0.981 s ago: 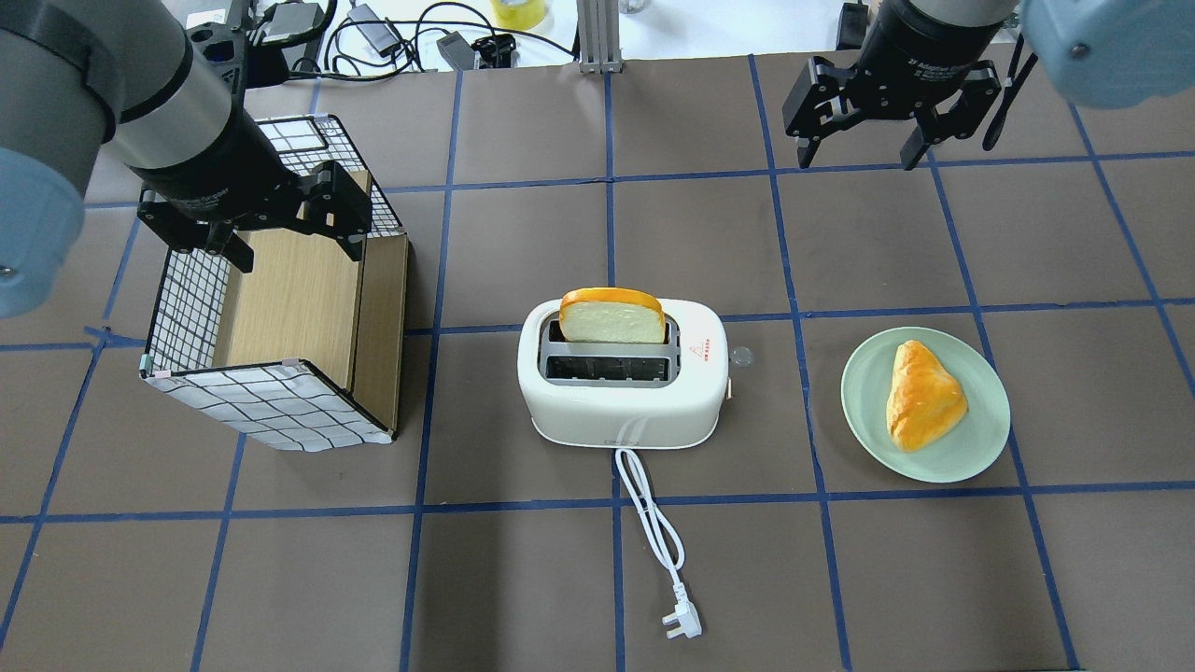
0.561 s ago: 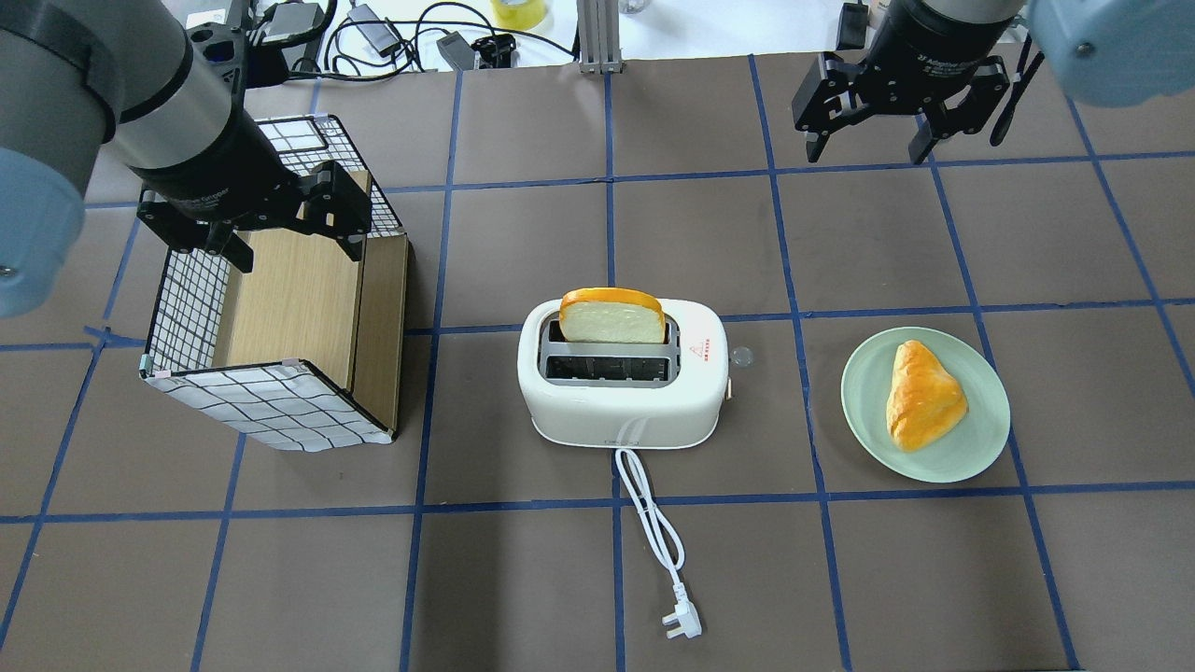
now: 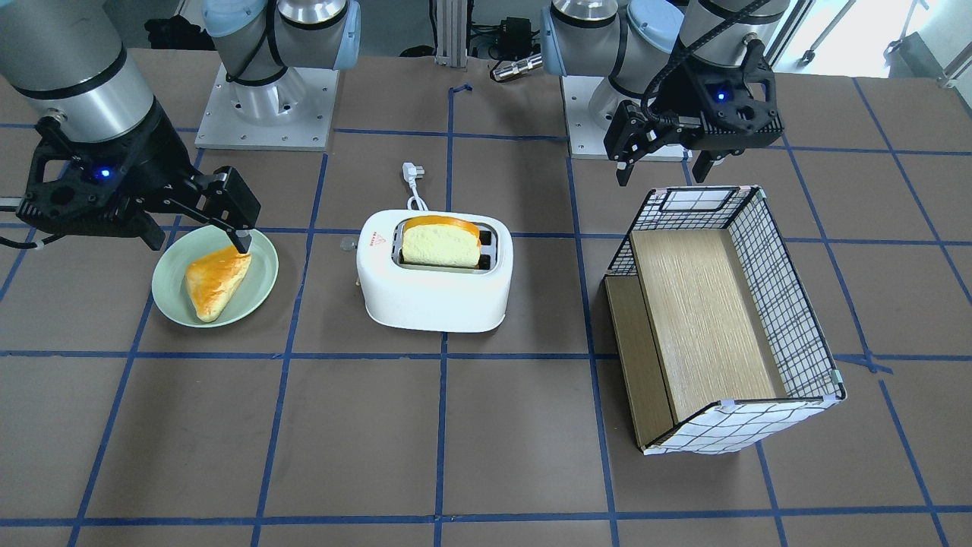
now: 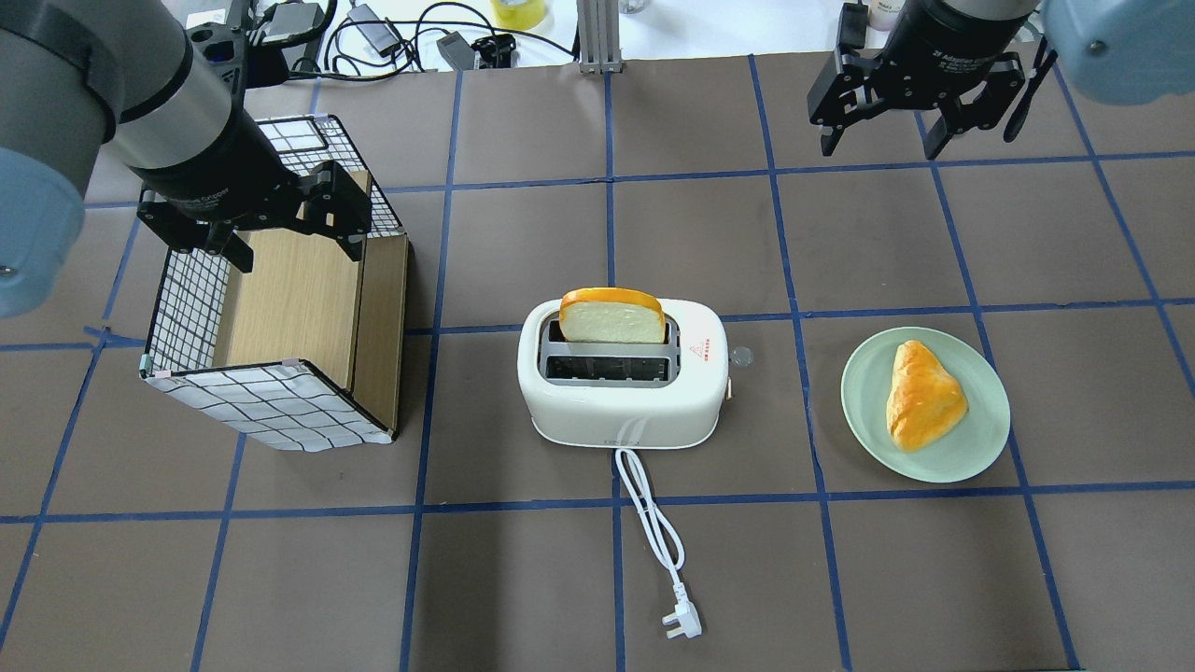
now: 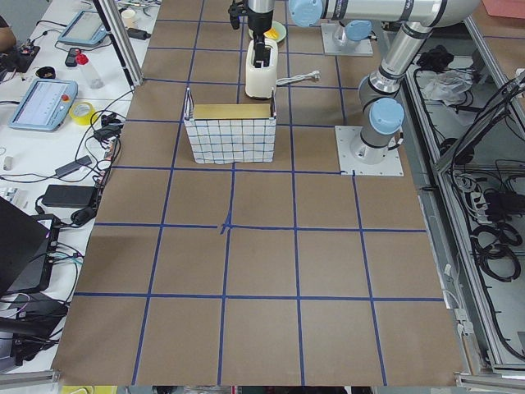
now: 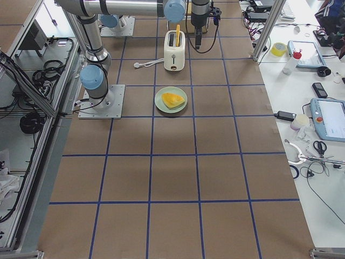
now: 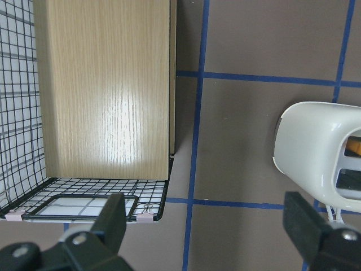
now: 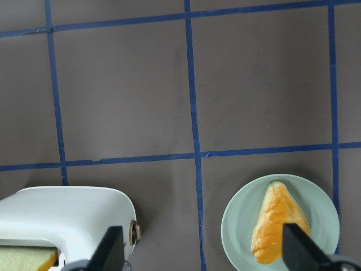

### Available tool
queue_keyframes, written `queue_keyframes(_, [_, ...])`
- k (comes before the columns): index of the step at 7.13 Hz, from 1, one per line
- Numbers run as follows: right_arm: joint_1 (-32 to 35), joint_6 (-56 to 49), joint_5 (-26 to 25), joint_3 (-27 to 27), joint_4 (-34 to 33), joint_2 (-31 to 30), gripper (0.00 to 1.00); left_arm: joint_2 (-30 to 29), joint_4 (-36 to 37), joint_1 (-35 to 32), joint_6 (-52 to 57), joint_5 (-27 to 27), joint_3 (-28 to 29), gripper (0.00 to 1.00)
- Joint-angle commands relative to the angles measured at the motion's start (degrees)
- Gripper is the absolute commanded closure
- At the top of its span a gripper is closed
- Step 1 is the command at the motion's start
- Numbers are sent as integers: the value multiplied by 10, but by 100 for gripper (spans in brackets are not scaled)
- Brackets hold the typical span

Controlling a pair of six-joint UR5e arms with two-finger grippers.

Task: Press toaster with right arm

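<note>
The glossy white toaster stands mid-table with a bread slice upright in its far slot. Its side lever faces the plate. The toaster also shows in the front view and in the right wrist view. My right gripper is open and empty. It hangs high above the table to the right of the toaster, apart from it. In the front view this gripper sits over the plate. My left gripper is open and empty above the grid-patterned box.
A green plate with a golden pastry lies right of the toaster. The grid-patterned box with a wooden inside stands at the left. The white cord and plug trail toward the near edge. Cables lie beyond the far edge.
My right gripper has moved a little to the right and toward the far edge in the overhead view, still open. The left arm and the objects have not moved.
</note>
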Motion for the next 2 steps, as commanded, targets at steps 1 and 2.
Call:
queue_keyframes(1, [-6,7,-1,1,-26,0,0,0,0,0,0,-1,0,0])
queue_keyframes(2, [-10,7,0,1,-31,0,0,0,0,0,0,-1,0,0])
